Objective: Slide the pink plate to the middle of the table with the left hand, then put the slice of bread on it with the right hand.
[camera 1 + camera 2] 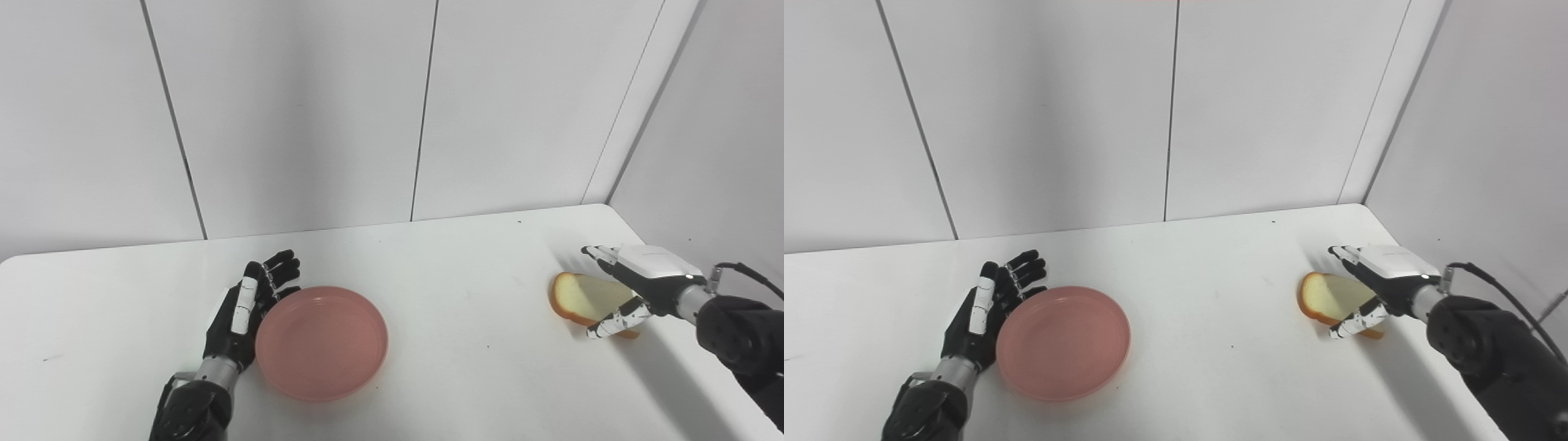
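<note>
While untouched, bread (587, 296) under right hand (637, 283)

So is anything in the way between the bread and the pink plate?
No, nothing visible is. Only bare white table lies between the slice of bread under the right hand and the pink plate, which sits beside the left hand.

A white counter (429, 257) with rounded far corners fills a corner of pale panelled walls (294, 116). Thin dark seams (424, 110) run down between the panels. The light is soft and even.
</note>
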### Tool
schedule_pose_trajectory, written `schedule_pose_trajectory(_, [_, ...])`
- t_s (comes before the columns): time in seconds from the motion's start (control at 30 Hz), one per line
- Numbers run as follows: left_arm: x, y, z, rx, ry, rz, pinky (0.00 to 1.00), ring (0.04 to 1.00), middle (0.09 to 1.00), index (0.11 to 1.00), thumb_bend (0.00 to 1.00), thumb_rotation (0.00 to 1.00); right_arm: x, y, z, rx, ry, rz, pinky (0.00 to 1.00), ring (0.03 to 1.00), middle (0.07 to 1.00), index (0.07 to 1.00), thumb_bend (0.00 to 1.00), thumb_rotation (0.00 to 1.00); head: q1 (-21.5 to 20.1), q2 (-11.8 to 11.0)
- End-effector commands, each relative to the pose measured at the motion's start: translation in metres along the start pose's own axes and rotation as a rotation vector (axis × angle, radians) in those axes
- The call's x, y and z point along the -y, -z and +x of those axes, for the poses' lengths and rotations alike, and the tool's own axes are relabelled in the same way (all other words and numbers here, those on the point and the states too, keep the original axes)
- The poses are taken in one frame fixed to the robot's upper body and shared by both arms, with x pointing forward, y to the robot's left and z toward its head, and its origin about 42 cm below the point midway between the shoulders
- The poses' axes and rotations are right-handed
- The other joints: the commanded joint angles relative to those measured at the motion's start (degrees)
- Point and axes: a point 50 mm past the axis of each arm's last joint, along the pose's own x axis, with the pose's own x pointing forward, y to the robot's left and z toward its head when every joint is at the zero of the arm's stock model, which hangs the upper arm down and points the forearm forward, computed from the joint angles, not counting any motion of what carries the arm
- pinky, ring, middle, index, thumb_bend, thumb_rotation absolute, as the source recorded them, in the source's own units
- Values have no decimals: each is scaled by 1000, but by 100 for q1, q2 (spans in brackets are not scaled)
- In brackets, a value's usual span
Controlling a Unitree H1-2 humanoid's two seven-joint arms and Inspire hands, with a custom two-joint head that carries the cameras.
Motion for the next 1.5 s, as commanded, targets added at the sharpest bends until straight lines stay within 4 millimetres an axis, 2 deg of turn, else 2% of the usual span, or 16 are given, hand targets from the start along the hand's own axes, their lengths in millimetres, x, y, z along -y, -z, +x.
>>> schedule_pose_trajectory(0.0, [4,36,-21,-126,-8,-36,743,823,791,738,958,917,31,9,-1,-45,64,-47,1000,1000,1000,1000,1000,398,7,6])
schedule_pose_trajectory(0.23, [4,36,-22,-126,-9,-38,749,819,787,739,942,924,33,9,12,-68,4,-51,1000,1000,1000,1000,1000,461,11,15])
schedule_pose_trajectory(0.37, [4,37,-22,-130,-7,-35,752,815,785,728,961,918,33,7,22,-77,-19,-58,1000,1000,1000,1000,1000,542,30,25])
schedule_pose_trajectory(0.7, [2,36,-24,-129,-6,-34,737,818,789,740,939,915,31,-8,47,-111,-72,-110,1000,1000,1000,1000,1000,477,41,26])
schedule_pose_trajectory(0.9, [2,36,-24,-127,-6,-29,749,824,794,744,945,914,33,-8,56,-134,-86,-117,1000,1000,1000,1000,1000,449,64,35])
schedule_pose_trajectory(1.1, [1,33,-24,-126,-7,-38,769,833,802,749,922,914,31,-8,58,-141,-102,-118,1000,1000,1000,1000,1000,444,69,33])
schedule_pose_trajectory(1.47, [-1,33,-24,-129,0,-34,750,818,791,738,939,905,27,2,60,-181,-119,-154,1000,1000,1000,1000,1000,473,58,44])
